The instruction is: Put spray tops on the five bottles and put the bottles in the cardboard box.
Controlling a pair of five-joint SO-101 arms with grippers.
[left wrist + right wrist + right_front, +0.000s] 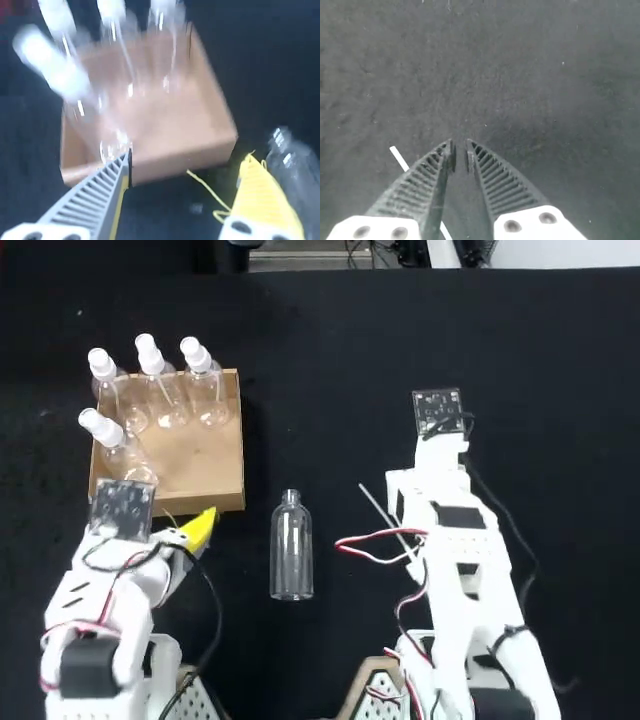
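Cloth in black covers the table [320, 330]; a thin white tube [378, 504] lies beside the right arm [455, 540]. 4 capped bottles [163, 400] stand in the cardboard box [205, 465]. The uncapped bottle [291, 545] lies just right of the box, just outside the yellow finger [257, 195] of the left gripper [188, 158], which hangs spread wide and empty at the box's near corner. The right gripper [460, 152], closed to a sliver on nothing, is well apart from it.
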